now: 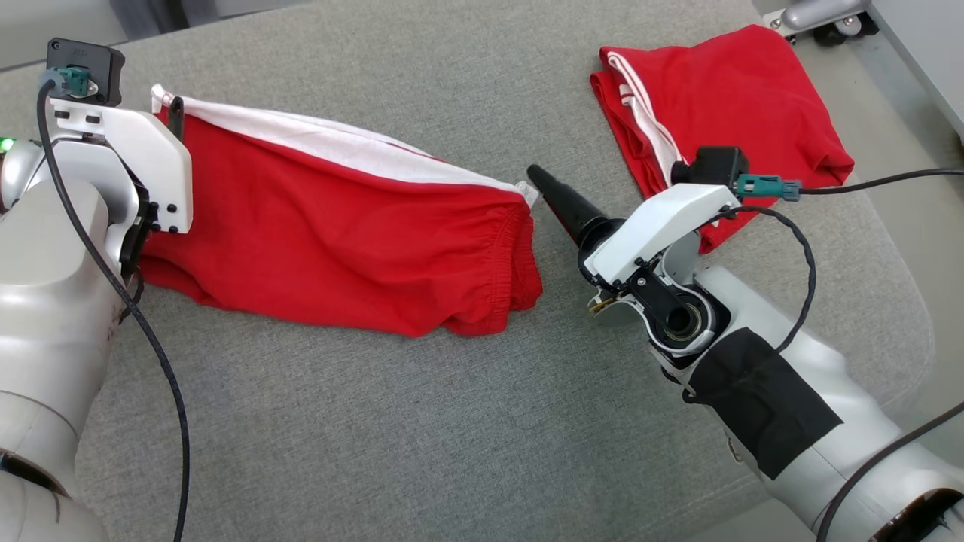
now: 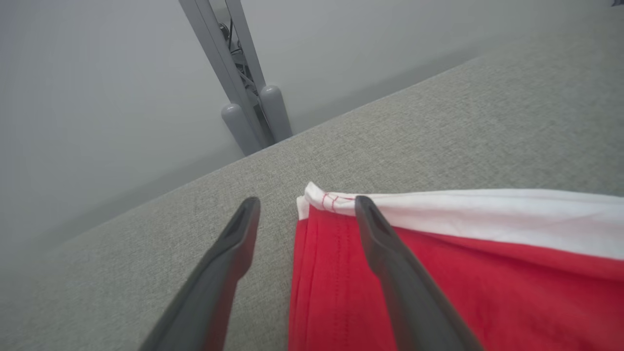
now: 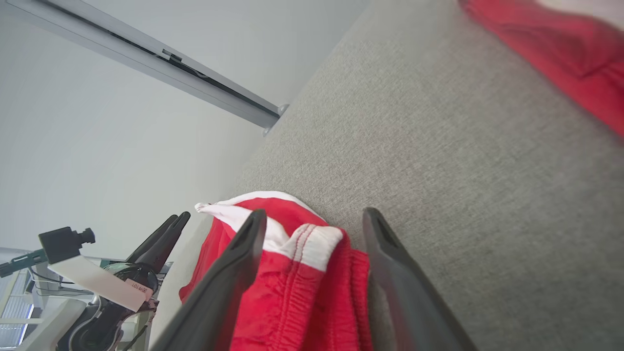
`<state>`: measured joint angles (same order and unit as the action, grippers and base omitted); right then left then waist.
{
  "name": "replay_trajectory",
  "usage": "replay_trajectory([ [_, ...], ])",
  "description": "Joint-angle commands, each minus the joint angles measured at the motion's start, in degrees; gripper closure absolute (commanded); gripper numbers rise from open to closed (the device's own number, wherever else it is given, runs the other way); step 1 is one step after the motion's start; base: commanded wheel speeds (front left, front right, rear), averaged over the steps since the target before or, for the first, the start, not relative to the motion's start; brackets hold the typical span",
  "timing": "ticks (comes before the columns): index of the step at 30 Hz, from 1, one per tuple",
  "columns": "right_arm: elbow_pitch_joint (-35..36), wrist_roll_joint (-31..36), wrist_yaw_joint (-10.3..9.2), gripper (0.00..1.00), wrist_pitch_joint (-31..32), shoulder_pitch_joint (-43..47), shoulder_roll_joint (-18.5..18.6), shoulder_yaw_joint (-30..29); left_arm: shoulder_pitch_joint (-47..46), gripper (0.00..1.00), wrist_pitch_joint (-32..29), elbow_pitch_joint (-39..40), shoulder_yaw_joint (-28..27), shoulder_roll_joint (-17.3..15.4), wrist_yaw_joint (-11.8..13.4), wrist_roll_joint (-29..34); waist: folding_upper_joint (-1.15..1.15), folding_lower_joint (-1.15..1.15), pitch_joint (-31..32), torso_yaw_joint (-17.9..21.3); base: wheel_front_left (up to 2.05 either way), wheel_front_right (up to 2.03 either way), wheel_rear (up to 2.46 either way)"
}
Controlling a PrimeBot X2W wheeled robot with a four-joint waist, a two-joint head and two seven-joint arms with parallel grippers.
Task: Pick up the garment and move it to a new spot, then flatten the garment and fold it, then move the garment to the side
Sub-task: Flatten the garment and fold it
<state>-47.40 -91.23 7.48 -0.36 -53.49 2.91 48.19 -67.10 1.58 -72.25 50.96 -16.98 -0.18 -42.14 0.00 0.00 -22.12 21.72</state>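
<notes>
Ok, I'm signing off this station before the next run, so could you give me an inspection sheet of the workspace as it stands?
Surface: grey fabric cushion, woven, rounded edge at right.
Job's things: red garment with a white band, lying spread on the left half.
Clutter: second red garment, folded, far right.
Grippers: left gripper open, fingers astride the garment's white-banded corner; right gripper open, fingers astride its elastic end.
Cables: left-arm cable hanging along the forearm; right-wrist cable looped at the wrist.
Surroundings: grey frame legs beyond the cushion; caster wheel at far right.
</notes>
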Motion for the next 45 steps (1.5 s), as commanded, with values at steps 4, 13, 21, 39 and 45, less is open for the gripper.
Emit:
replay_trajectory([
  [4,-1.2,3.2,0.03,0.0,-4.0,-1.5,0.9,0.7,1.0,0.0,1.0,-0.4,-0.4,0.2,0.6,-0.7,0.0,0.0,1.2,0.0,0.0,0.0,0.0],
  [13,0.2,14.6,0.03,0.0,-14.4,-1.6,5.1,4.6,2.1,0.0,9.1,-0.3,-1.5,0.8,1.2,-1.7,0.0,0.0,5.9,-2.3,0.0,0.0,0.0],
  [21,5.6,35.8,0.03,0.0,-14.9,3.9,10.0,-9.2,4.6,0.0,13.6,11.5,-3.7,-0.6,3.2,2.3,0.0,0.0,11.2,-7.5,0.0,0.0,0.0],
  [39,27.4,70.6,0.02,0.0,-14.9,34.6,4.2,-36.4,45.9,0.0,13.5,58.1,-28.9,0.6,11.7,23.5,0.0,0.0,20.6,-18.6,0.0,0.0,0.0],
  [45,29.1,73.6,0.02,0.0,-14.9,40.9,2.1,-39.7,56.2,0.0,13.5,62.5,-36.0,5.7,10.8,28.1,0.0,0.0,21.7,-19.9,0.0,0.0,0.0],
])
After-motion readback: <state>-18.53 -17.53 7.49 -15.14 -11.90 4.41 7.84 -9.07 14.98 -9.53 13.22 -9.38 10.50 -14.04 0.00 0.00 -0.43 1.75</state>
